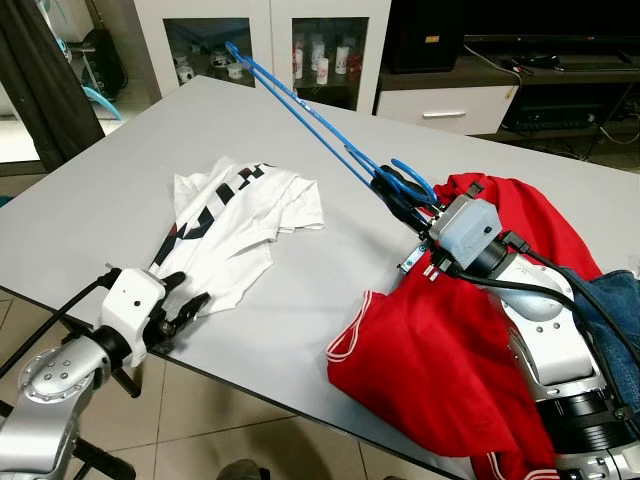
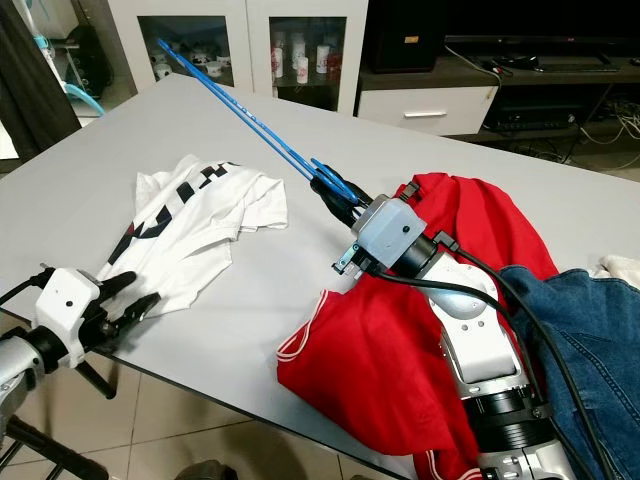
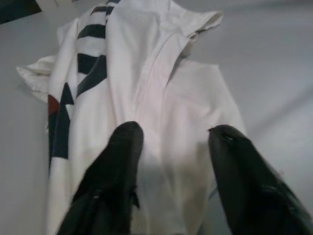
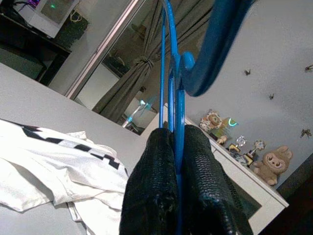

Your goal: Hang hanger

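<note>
A blue hanger [image 1: 300,105] sticks up and away over the grey table [image 1: 420,140], its hook end near my right gripper [image 1: 400,197]. That gripper is shut on the blue hanger [image 4: 172,88], the fingertips [image 4: 161,161] pinching its wires by the hook. A white T-shirt [image 1: 235,225] with black lettering lies crumpled at the table's left. My left gripper [image 1: 185,300] hovers open at the shirt's near hem, its fingers [image 3: 117,161] spread just over the white T-shirt [image 3: 161,107]. A red garment [image 1: 450,340] lies under my right arm.
Blue jeans [image 2: 590,330] lie at the table's right edge. White cabinets with glass doors [image 1: 260,45] stand behind the table, and a dark TV unit [image 1: 560,90] at the back right. The table's near edge runs just past my left gripper, with tiled floor [image 1: 220,410] below.
</note>
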Robot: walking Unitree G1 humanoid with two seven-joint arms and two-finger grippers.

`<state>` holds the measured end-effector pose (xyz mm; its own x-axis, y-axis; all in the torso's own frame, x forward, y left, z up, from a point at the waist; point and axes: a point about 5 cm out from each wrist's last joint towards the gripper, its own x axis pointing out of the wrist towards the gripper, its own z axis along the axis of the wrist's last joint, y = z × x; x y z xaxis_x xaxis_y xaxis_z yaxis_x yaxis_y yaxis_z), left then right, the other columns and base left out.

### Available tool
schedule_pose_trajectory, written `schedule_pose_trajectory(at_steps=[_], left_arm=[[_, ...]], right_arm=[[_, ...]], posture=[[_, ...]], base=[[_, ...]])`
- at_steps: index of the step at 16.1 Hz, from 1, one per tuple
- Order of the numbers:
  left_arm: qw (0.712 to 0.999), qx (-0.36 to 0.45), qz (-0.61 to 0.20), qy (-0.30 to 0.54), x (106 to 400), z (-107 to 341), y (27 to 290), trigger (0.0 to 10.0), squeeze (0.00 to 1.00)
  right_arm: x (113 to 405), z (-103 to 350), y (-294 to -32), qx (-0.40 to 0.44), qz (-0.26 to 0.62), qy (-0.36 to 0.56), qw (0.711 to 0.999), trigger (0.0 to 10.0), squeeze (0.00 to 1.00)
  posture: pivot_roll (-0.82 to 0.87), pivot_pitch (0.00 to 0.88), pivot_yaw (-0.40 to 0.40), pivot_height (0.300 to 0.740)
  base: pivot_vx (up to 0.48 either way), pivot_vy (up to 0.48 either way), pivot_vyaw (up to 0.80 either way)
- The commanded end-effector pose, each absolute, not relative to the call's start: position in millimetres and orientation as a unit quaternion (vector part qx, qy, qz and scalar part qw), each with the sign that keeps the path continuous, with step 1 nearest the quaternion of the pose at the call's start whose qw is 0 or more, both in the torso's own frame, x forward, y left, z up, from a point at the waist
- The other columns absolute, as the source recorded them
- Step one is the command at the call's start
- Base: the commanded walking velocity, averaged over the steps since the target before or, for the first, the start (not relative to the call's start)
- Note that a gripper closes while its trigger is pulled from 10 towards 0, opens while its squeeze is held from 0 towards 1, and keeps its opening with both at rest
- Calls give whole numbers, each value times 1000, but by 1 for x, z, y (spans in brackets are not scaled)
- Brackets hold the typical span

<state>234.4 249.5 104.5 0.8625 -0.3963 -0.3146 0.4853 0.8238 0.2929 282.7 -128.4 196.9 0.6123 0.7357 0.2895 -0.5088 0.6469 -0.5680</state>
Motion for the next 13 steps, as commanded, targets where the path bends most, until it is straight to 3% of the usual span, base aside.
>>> schedule_pose_trajectory(at_steps=[1, 4, 5, 13], left_arm=[[946, 197, -224, 125, 234, 106, 253, 10000, 1000], [951, 205, -192, 130, 238, 104, 258, 10000, 1000], [951, 204, -186, 142, 238, 102, 259, 10000, 0], [938, 165, -201, 228, 229, 80, 257, 10000, 0]], right_arm=[[280, 199, -128, -222, 360, -263, 867, 10000, 0], [280, 199, -128, -221, 360, -264, 867, 10000, 0], [280, 199, -128, -221, 360, -264, 867, 10000, 0], [280, 202, -129, -223, 358, -265, 867, 10000, 0]], posture=[[54, 16, 2, 740], [55, 17, 2, 740], [56, 18, 3, 740], [50, 22, 1, 740]], base=[[0, 0, 0], [0, 0, 0], [0, 0, 0], [0, 0, 0]])
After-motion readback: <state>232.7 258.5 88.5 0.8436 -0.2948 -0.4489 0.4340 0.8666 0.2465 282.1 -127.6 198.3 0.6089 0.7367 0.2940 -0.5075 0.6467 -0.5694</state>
